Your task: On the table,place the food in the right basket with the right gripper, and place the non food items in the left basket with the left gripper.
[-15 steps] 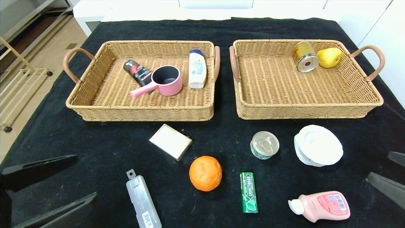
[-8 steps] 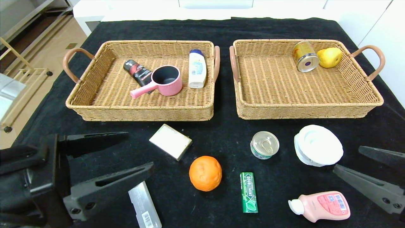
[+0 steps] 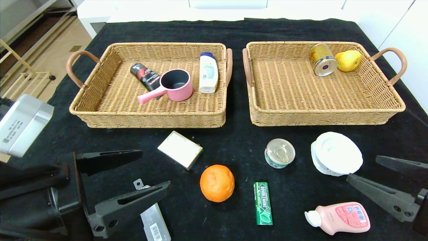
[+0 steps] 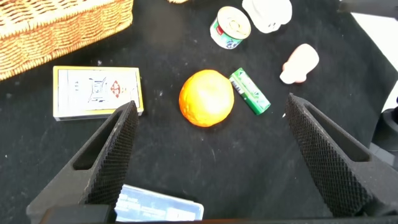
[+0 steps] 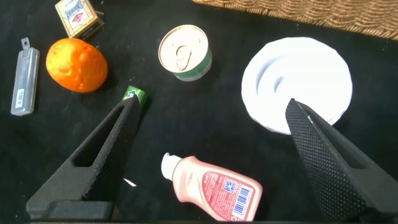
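Observation:
On the black table (image 3: 234, 140) in front of the baskets lie a beige box (image 3: 180, 149), an orange (image 3: 217, 183), a tin (image 3: 280, 153), a green gum pack (image 3: 262, 203), a white tub (image 3: 336, 158) and a pink bottle (image 3: 339, 217). My left gripper (image 3: 155, 169) hangs open at the near left, above a translucent case (image 3: 153, 222) that one finger partly covers. My right gripper (image 3: 362, 167) is open at the near right, beside the tub; the pink bottle (image 5: 214, 190) lies below its gap. Neither holds anything. The left basket (image 3: 147, 117) and right basket (image 3: 321, 117) stand behind.
The left basket holds a pink saucepan (image 3: 175, 85), a dark tube (image 3: 146, 77) and a white bottle (image 3: 208, 72). A gold can (image 3: 322, 59) and a yellow fruit (image 3: 348, 60) lie in the right basket. The table's left edge drops to the floor (image 3: 20, 83).
Both arms have come in from the bottom corners. The left gripper moved forward over the translucent case and the right gripper moved inward toward the tub. No object on the table has shifted.

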Robot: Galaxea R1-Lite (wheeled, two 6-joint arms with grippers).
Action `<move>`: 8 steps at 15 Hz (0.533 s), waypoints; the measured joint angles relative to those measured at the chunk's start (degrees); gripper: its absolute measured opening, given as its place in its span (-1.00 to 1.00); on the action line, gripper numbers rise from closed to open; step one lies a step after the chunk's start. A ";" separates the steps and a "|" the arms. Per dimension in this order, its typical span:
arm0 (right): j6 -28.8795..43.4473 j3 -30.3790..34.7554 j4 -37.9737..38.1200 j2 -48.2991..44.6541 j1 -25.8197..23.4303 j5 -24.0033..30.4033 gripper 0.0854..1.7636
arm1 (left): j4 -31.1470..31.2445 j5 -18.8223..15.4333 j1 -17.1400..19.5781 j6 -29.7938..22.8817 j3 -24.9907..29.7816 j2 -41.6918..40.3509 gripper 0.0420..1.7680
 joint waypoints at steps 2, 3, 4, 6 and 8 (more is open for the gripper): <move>0.13 -1.01 0.71 0.95 -0.02 -2.66 0.94 | 0.06 0.22 0.00 -0.04 0.09 -0.24 0.94; 0.28 -2.19 1.29 1.61 -0.09 -4.79 0.94 | 0.09 0.24 0.07 -0.06 0.16 -0.35 0.94; 0.41 -3.74 2.65 2.24 -0.26 -6.47 0.94 | 0.15 0.28 0.33 -0.06 0.20 -0.46 0.94; 1.77 -8.20 9.09 3.69 -0.67 -10.02 0.94 | 0.09 0.28 0.99 -0.13 0.20 -0.62 0.94; 6.42 -14.17 17.18 5.79 -0.96 -14.02 0.94 | 0.20 0.27 1.32 -0.17 0.17 -0.63 0.94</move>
